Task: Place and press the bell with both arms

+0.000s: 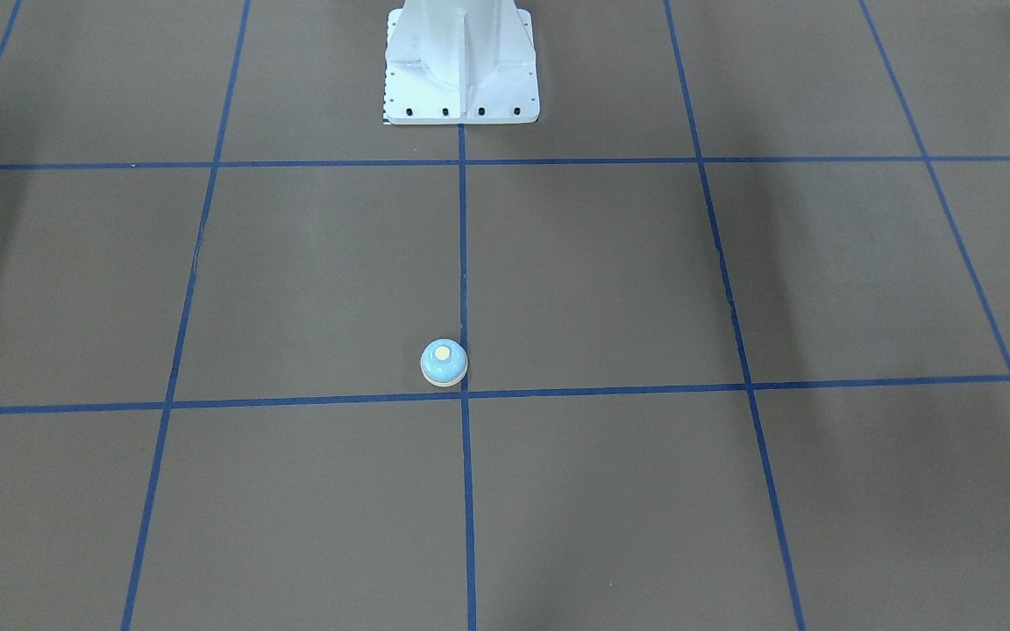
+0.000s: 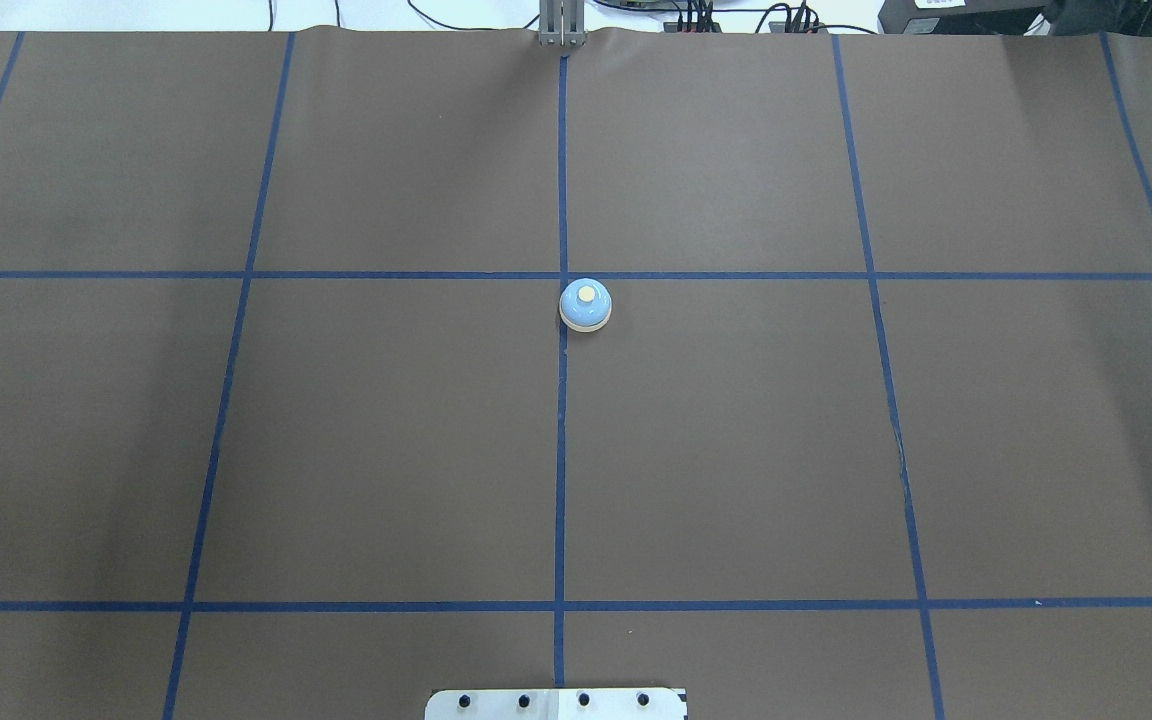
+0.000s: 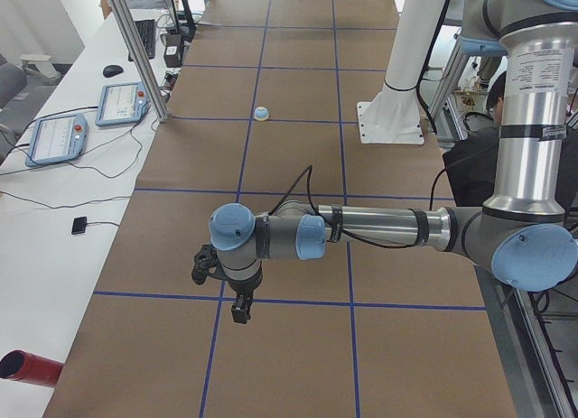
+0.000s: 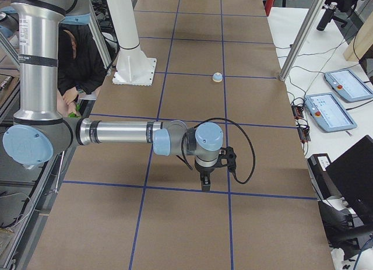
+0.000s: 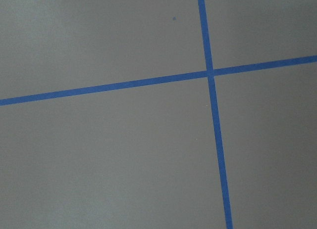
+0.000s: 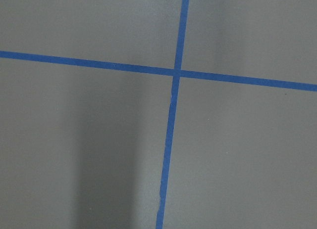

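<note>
We find the bell (image 2: 585,304) upright on the table (image 2: 386,450) beside a tape crossing (image 2: 563,275), well apart from the left gripper (image 3: 238,311) and right gripper (image 4: 204,183); neither holds it, their opening we cannot tell; we judge it light, rigid, slippery-domed, best pinched at its base ring (image 2: 585,325).

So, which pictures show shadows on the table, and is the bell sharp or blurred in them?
Front-facing view: soft dark bands fall on the table at both sides, and the bell is sharp. Overhead view: only faint shadows at the sides, bell sharp. Right wrist view: one broad soft shadow in the left half. Left wrist view: even light, no clear shadow.
</note>
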Available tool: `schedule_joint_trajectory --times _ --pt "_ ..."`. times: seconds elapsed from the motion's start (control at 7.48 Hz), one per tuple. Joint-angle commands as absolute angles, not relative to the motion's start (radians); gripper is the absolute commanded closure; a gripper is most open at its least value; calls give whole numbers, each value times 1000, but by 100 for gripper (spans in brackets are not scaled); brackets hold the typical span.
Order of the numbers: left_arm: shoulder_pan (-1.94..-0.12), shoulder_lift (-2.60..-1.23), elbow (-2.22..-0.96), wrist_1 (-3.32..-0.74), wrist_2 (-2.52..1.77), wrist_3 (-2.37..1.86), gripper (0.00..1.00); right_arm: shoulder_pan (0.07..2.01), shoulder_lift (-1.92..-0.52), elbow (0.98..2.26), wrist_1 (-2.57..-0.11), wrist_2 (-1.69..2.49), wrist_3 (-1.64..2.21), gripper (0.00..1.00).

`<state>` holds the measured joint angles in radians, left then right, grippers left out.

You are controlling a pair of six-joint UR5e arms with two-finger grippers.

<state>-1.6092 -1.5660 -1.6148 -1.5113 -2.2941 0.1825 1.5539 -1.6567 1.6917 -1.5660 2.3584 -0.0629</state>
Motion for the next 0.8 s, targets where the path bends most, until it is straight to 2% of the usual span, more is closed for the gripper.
schedule_joint_trajectory --times 0.0,0.27,0.67 --pt "-1609 -1565 -1617 -1511 -2293 183 0 1554 -1655 1697 -1572 2358 -61 0" --pt "-1609 -1565 -1617 -1513 -2293 183 0 1554 -1655 1698 -1583 2358 -61 0" --pt "-1609 -1565 -1617 -1511 -2293 183 0 1554 -1646 1761 -1735 2356 -61 0"
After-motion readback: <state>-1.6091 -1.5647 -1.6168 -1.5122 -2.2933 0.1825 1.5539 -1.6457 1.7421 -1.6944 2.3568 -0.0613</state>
